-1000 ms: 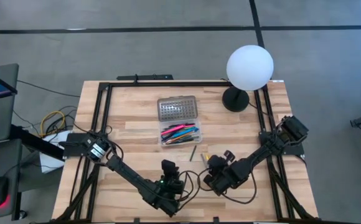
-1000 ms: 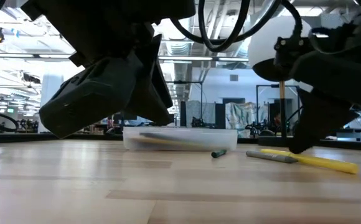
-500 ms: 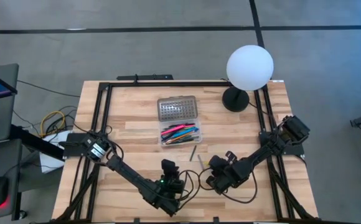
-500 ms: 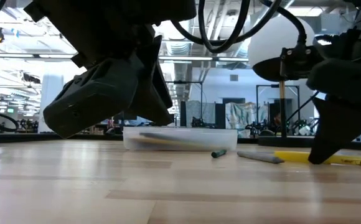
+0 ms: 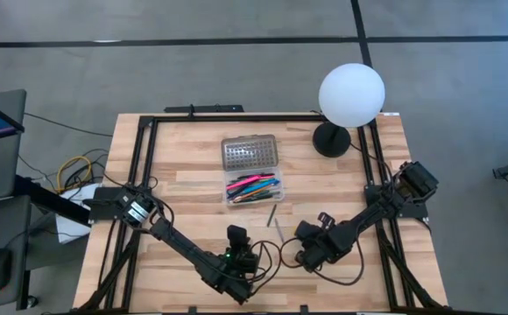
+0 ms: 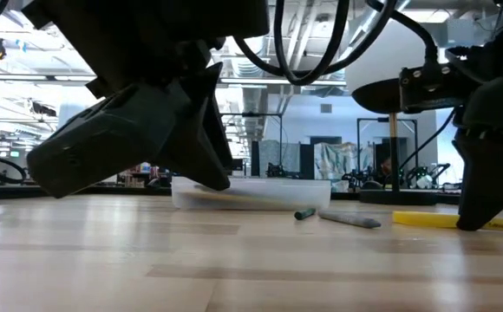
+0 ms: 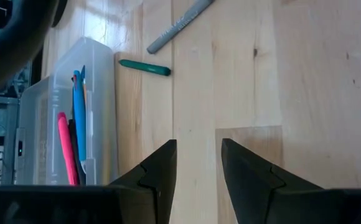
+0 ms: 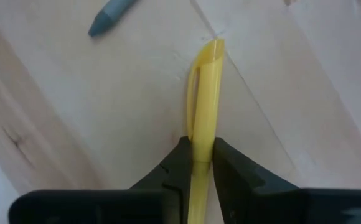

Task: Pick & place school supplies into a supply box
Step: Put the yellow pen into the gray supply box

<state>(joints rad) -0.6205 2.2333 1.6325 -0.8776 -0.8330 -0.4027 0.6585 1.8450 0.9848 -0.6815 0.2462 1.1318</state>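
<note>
Look at your right gripper first: its two dark fingers are pressed against either side of a yellow pen, a smooth, glossy plastic barrel with a clip along one edge, lying on the pale wood. Just past the pen's tip you get the blunt end of a grey marker. The low view adds what the wrist camera cannot — the pen lies flat on the table, with the gripper standing on it at the far right.

Your left gripper hangs low near the front edge, fingers apart with bare planks between them and nothing held. Ahead of it you see part of the grey marker, a short green pencil near it, and the rounded corner of the supply box — clear plastic, with a blue pen and a pink marker showing through its wall.

Only the high view gives you the layout: the supply box sits mid-table, its grey dotted lid folded open on the far side and coloured pens lying in the tray. A white globe lamp on a black base stands at the back right corner.
</note>
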